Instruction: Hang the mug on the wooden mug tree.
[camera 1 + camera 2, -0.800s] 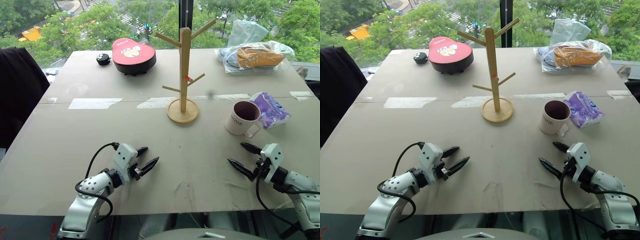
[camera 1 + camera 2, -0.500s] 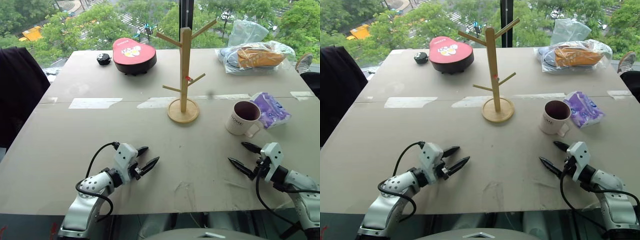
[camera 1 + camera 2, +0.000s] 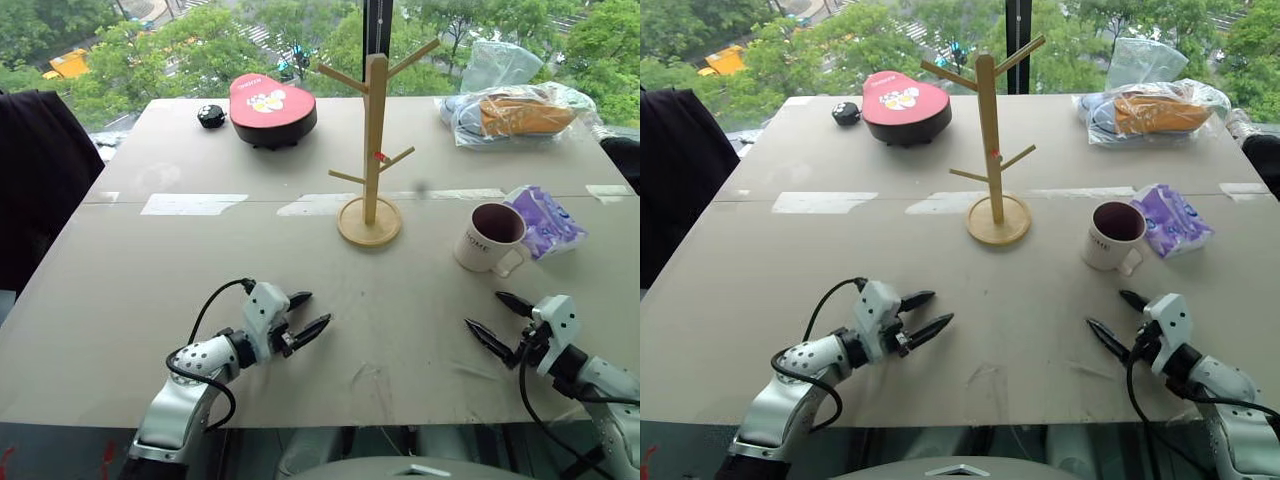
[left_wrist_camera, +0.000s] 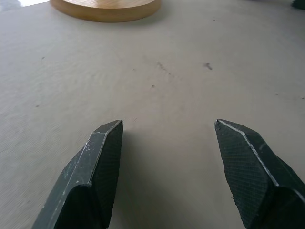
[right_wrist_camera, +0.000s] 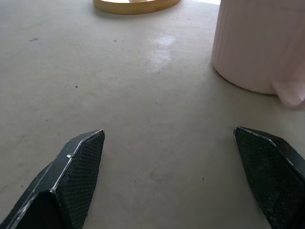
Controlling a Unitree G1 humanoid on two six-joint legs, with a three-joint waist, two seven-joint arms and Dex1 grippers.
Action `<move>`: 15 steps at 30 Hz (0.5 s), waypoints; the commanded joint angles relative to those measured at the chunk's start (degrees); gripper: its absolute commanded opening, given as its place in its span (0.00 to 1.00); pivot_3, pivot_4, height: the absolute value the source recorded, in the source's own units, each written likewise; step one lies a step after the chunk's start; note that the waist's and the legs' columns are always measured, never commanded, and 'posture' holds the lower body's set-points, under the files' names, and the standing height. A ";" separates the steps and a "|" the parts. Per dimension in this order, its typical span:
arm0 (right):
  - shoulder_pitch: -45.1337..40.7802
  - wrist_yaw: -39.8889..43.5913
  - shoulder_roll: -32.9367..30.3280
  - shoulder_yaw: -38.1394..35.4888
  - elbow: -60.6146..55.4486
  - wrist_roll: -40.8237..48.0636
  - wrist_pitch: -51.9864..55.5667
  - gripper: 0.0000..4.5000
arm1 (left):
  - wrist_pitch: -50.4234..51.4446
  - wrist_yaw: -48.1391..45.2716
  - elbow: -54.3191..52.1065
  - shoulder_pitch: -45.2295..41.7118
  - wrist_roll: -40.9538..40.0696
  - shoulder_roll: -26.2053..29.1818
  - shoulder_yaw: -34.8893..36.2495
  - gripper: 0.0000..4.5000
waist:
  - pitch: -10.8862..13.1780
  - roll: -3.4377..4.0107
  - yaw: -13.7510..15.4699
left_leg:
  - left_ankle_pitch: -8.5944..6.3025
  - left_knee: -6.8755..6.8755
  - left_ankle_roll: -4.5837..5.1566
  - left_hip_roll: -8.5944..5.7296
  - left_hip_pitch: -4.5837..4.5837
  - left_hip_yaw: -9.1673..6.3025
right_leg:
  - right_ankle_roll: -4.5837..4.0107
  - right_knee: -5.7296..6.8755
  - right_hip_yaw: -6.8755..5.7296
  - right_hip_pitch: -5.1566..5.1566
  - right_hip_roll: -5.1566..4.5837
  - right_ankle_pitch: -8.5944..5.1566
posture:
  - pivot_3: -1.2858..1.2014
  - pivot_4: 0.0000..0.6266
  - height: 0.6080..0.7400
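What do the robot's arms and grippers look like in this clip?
Both arms have silver-grey segments with black joints and looping black cables. The left gripper and right gripper each have a white block body and two pointed black fingers with cross-hatched pads.

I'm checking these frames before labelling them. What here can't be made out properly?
- The mug: in the right wrist view its top is cut off by the edge.
- The wooden mug tree: in the left wrist view everything above its base is cut off.
- Clear bag at the table's far corner: contents unclear through the plastic.
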 commanded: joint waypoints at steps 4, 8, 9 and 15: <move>-1.07 -17.96 6.78 -4.04 -8.63 -3.50 5.12 0.98 | 2.28 -8.37 -2.63 -7.57 -5.69 1.62 -2.32 0.70 | 0.23 -0.07 -0.19 | 0.00 0.00 -0.01 0.00 -0.06 0.02 | -0.01 0.02 0.03 -0.11 0.01 0.01 | 0.52 0.24 1.00; -3.21 -28.04 12.82 -2.29 -11.18 -9.53 5.41 0.98 | 4.19 -15.57 -3.47 -14.53 -6.72 5.39 -5.27 0.70 | 0.26 -0.09 -0.96 | 0.01 -0.03 -0.03 0.01 -0.14 0.02 | -0.02 0.10 0.03 -0.26 0.04 0.01 | 0.52 0.24 1.00; -3.53 -29.43 13.88 -2.07 -11.02 -10.43 5.02 0.98 | 4.28 -16.50 -3.37 -15.58 -6.40 6.16 -5.80 0.70 | 0.26 -0.10 -1.26 | 0.01 -0.04 -0.03 0.00 -0.13 0.06 | -0.03 0.09 0.07 -0.27 0.04 0.01 | 0.52 0.24 1.00; -5.14 -34.84 18.58 -1.97 -9.61 -13.84 2.26 0.98 | 5.77 -19.09 -3.63 -22.12 -7.50 6.98 -6.50 0.70 | 0.30 -0.07 -2.32 | 0.02 -0.10 -0.02 -0.01 -0.19 0.10 | -0.06 0.07 0.13 -0.44 0.16 0.00 | 0.52 0.24 1.00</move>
